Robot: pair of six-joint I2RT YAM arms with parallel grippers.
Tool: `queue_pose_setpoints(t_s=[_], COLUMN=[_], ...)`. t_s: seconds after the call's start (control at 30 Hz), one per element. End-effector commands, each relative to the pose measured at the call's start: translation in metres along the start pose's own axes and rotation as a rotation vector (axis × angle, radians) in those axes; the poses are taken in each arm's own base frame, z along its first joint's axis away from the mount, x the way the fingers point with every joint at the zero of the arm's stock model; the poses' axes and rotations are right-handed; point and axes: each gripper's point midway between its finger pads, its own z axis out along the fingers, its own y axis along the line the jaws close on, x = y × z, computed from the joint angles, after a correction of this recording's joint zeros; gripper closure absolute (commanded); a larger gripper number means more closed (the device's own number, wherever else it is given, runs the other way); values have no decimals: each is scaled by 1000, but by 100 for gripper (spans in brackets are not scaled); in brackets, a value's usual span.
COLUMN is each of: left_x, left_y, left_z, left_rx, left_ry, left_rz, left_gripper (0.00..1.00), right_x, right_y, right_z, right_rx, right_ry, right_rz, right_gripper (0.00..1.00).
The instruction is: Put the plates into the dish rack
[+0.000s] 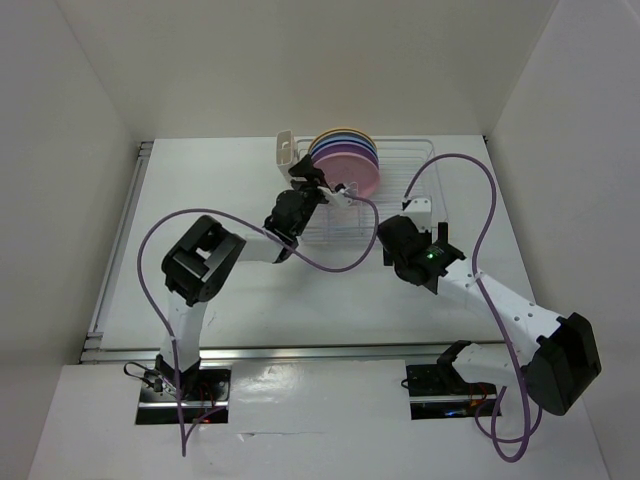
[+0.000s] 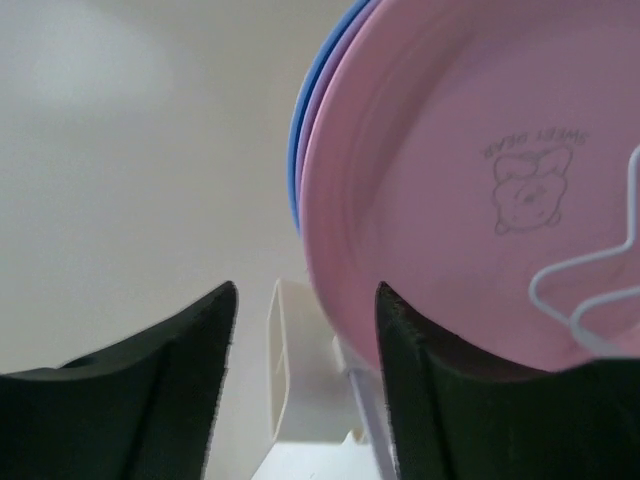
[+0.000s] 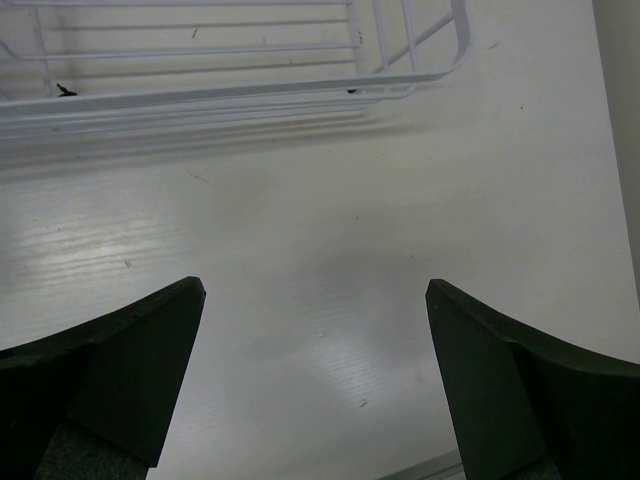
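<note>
Several plates (image 1: 345, 160) stand on edge in the white wire dish rack (image 1: 425, 152), the pink one nearest the front. In the left wrist view the pink plate (image 2: 460, 180) fills the right side, with the lilac rim (image 2: 312, 130) and the blue rim (image 2: 296, 160) behind it. My left gripper (image 1: 318, 186) (image 2: 305, 300) is open at the pink plate's lower left edge, its right finger (image 2: 420, 380) just in front of that rim. My right gripper (image 1: 422, 216) (image 3: 315, 290) hangs open over bare table, holding nothing.
The rack's white cutlery holder (image 2: 300, 370) (image 1: 285, 150) sits straight ahead between the left fingers. A rack wire (image 2: 590, 290) crosses the pink plate's face. The rack's near corner (image 3: 440, 60) lies beyond the right gripper. White walls close in the table on three sides.
</note>
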Motion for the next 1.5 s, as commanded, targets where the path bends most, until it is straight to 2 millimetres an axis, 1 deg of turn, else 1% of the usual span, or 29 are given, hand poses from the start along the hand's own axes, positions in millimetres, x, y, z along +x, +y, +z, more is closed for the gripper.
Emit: queue_pose_setpoints(t_s=[0.0, 0.07, 0.1, 0.2, 0.23, 0.3, 0.43, 0.47, 0.53, 0.57, 0.6, 0.63, 0.67, 0.73, 0.77, 0.8, 0.83, 0.9, 0.93, 1.0, 1.1, 1.13, 1.23, 1.27, 1.33, 1.37, 1.4, 1.43, 1.47], left_x=[-28, -40, -55, -66, -69, -77, -61, -41, -21, -27, -18, -10, -15, -7, -11, 0, -13, -13, -21, -34, -73, -83, -78, -67, -56, -55, -49, -47, -45], left_y=[50, 68, 90, 102, 118, 124, 156, 142, 132, 147, 142, 126, 141, 149, 157, 169, 156, 140, 133, 135, 133, 125, 120, 107, 100, 100, 98, 90, 83], left_z=[-13, -22, -29, -45, -54, -65, -73, -74, -78, -72, -69, -88, -87, -96, -95, -99, -99, -102, -104, -104, -115, -119, -116, -116, -114, -108, -104, -98, -88], left_rx=[-97, -137, -177, -186, -211, -223, -295, -206, -158, -139, -22, 87, 100, 174, 213, 242, 403, 586, 676, 703, 877, 965, 997, 1022, 1006, 980, 961, 955, 917], left_ry=[-25, -41, -59, -63, -65, -53, 117, 227, 361, 379, 383, 478, 456, 451, 423, 419, 345, 347, 296, 228, 58, 11, 29, 71, 112, 113, 130, 153, 190], left_rz=[24, 40, 26, 16, 8, -17, -172, -169, -353, -453, -546, -681, -750, -830, -851, -877, -893, -916, -917, -923, -1014, -1049, -1072, -1072, -1063, -1041, -1032, -1021, -961], left_gripper=[28, 19, 13, 6, 5, 0, 0, 0, 0, 0, 0, 0, 0, 0, 0, 0, 0, 0, 0, 0, 0, 0, 0, 0, 0, 0, 0, 0, 0], right_x=[-29, -35, -36, -48, -49, -58, -79, -87, -102, -112, -119, -124, -131, -140, -140, -142, -145, -140, -141, -138, -132, -130, -131, -131, -147, -153, -147, -159, -157], right_y=[15, 19, 21, 28, 32, 37, 39, 37, 34, 30, 30, 27, 28, 21, 20, 18, 16, 16, 14, 14, 8, 8, 4, 4, -5, -4, -2, -3, 0], right_z=[-4, -2, -1, -2, -1, -3, -4, -6, -8, -11, -14, -18, -21, -31, -33, -35, -41, -38, -40, -41, -43, -42, -45, -45, -52, -57, -53, -58, -56], right_rx=[-50, -58, -59, -84, -94, -113, -79, -71, -43, -25, -27, -26, -31, -38, -47, -49, -64, -64, -67, -76, -72, -72, -64, -66, -16, -10, 7, 9, 12], right_ry=[-89, -108, -111, -157, -160, -195, -257, -279, -326, -351, -369, -387, -401, -429, -430, -435, -448, -448, -457, -457, -438, -432, -428, -428, -442, -439, -390, -399, -392], right_rz=[74, 66, 60, 56, 48, 38, 1, -4, -32, -29, -30, -42, -25, -2, -2, 5, 19, 18, 29, 27, 14, 18, 24, 33, 58, 79, 87, 119, 110], right_gripper=[0, 0, 0, 0, 0, 0, 0, 0, 0, 0, 0, 0, 0, 0, 0, 0, 0, 0, 0, 0, 0, 0, 0, 0, 0, 0, 0, 0, 0])
